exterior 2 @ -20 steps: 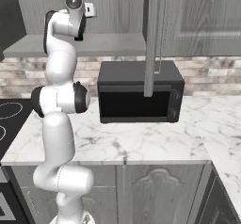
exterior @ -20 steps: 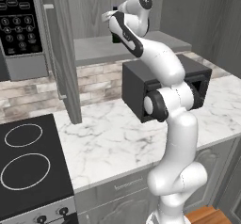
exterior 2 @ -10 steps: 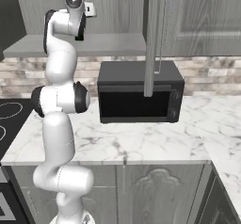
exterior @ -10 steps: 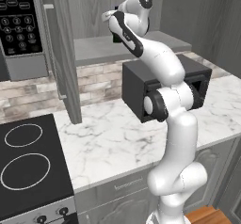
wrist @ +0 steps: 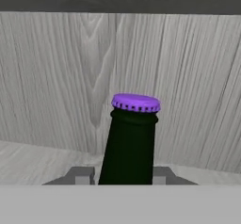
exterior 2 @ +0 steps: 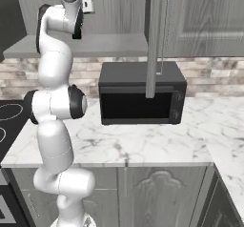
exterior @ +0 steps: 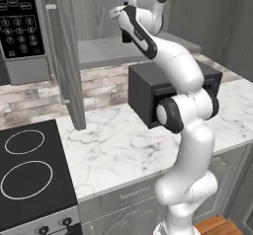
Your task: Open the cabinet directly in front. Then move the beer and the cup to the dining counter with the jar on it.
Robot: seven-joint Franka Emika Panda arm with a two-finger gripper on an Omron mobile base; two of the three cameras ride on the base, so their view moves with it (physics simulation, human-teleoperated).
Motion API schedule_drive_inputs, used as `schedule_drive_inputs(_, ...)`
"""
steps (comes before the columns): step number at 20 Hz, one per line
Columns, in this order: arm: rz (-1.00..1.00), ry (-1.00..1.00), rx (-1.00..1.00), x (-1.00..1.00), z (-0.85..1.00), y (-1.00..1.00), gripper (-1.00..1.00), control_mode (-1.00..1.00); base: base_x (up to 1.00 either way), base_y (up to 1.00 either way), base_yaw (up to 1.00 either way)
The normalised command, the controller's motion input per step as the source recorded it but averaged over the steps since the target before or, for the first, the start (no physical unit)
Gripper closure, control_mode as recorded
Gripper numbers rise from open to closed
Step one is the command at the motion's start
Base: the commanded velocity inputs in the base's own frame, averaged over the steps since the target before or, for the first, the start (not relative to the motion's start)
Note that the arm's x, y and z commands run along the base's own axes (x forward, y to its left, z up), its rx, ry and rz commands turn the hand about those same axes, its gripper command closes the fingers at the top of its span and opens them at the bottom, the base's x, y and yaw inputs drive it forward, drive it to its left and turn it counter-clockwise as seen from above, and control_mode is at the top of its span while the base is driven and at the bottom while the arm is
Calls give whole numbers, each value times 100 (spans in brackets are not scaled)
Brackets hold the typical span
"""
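Held in gripper: beer (wrist: 131, 143).

Glossy white jointed arm (exterior: 183, 81) with dark round joints

base views flank arm (exterior: 183, 81) (hand view close)
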Motion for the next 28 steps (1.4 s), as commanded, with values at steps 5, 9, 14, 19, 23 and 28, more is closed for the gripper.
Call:
schedule_drive_inputs(5, 6, -23, 4, -100, -1, 0, 100, -100, 0, 0, 0)
schedule_drive_inputs(9, 10, -26, 9, -100, -5, -1, 100, -100, 0, 0, 0)
schedule_drive_inputs(14, 14, -34, 17, -100, 18, -21, 100, -100, 0, 0, 0)
schedule_drive_inputs(19, 19, -8, 17, -100, 58, -40, 100, -100, 0, 0, 0)
schedule_drive_inputs(23, 20, 0, 2, -100, -32, -25, 100, -100, 0, 0, 0)
schedule_drive_inputs(28, 19, 0, 0, -100, -81, -25, 100, -100, 0, 0, 0)
